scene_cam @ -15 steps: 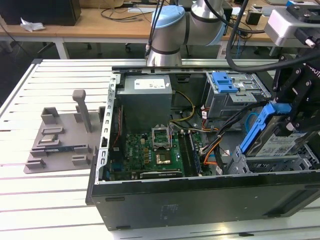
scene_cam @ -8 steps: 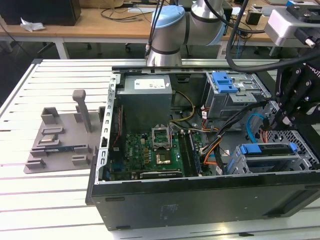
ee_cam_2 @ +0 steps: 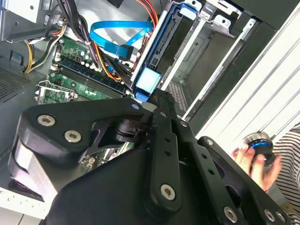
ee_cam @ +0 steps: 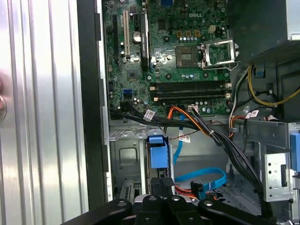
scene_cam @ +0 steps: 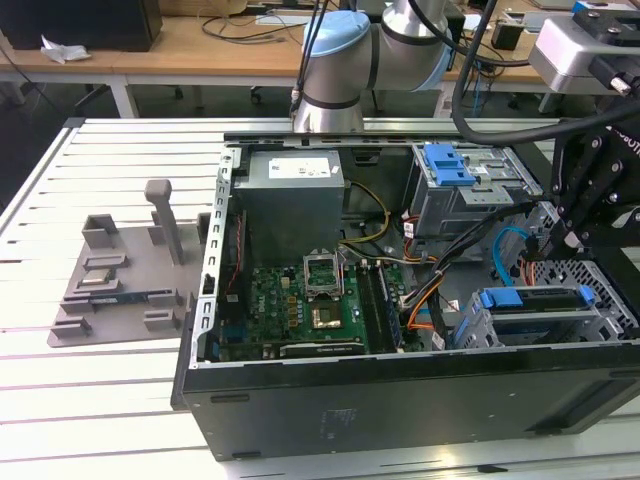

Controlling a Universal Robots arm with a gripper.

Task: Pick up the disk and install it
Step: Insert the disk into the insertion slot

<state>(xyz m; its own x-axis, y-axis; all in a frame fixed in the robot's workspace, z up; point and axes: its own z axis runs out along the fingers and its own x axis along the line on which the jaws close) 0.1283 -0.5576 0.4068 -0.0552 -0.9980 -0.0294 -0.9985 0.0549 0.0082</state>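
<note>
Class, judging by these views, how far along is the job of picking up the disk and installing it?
Done: the disk already sits in the drive cage inside the computer case. In hand: the shut pincer is right at the disk's blue end, in both wrist views. Left: whether the disk is fully seated cannot be told.

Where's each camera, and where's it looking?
Exterior view: off the arm, looking down on the open black computer case; the grey-and-blue robot arm and black gripper show.
First wrist view: on the arm, looking past the gripper at the green motherboard.
Second wrist view: on the arm, looking along the gripper into the case.
Both wrist views show the disk with blue plastic rails.
</note>
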